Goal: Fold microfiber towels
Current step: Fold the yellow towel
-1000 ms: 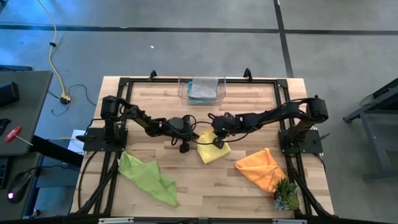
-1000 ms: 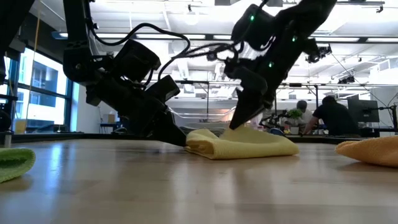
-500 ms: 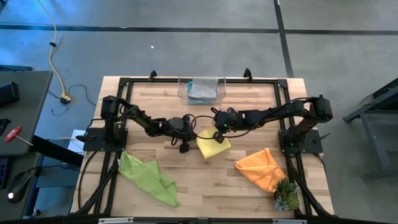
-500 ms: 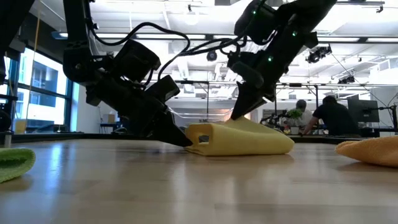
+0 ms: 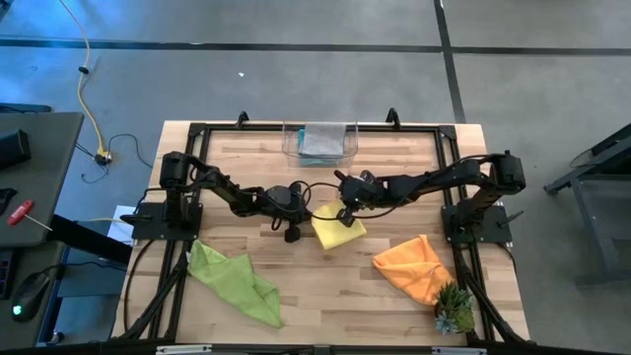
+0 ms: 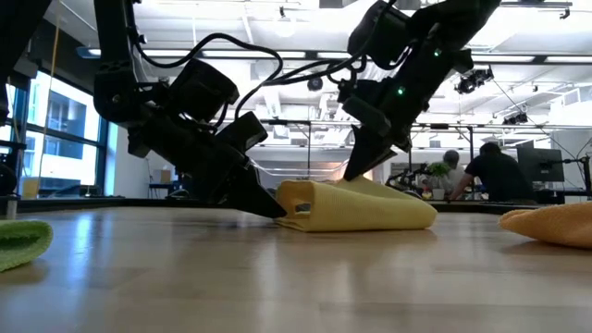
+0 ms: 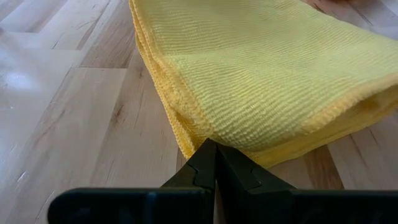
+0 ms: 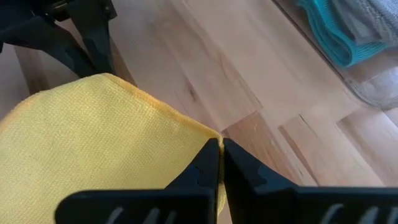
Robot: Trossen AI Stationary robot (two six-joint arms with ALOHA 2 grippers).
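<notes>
The yellow towel (image 5: 338, 233) lies folded in several layers at the table's middle. My left gripper (image 5: 309, 219) is shut at its left end (image 6: 289, 209). My right gripper (image 5: 345, 212) is shut at its far edge, above its top (image 6: 370, 185). A lime green towel (image 5: 237, 280) lies crumpled at the near left, and an orange towel (image 5: 412, 266) at the near right. Teal (image 8: 329, 38) and grey (image 8: 375, 17) towels lie in the clear bin (image 5: 292, 148). My left gripper (image 7: 215, 153) meets the yellow towel's folded near corner (image 7: 200, 133) with its shut fingertips, slanting down from the table's left. The tips hide whether cloth lies between them. That end rests low on the table. My right gripper (image 8: 221, 147) pinches the yellow towel's far edge (image 8: 205, 130) between its fingertips, slanting down from the far right. One layer or several, I cannot tell. The upper layer rises slightly toward the fingers (image 6: 355, 172); the rest lies on the table.
A small spiky plant (image 5: 454, 314) stands at the near right corner beside the orange towel. The bin stands at the far edge's middle. Black frame rails (image 5: 197, 133) border the table. People sit in the room behind (image 6: 492, 172).
My right gripper has drawn the yellow towel's edge a little toward the far edge and up, rolling slightly. The towel has bunched into a more compact, thicker fold; its left end at my left gripper has stayed put.
</notes>
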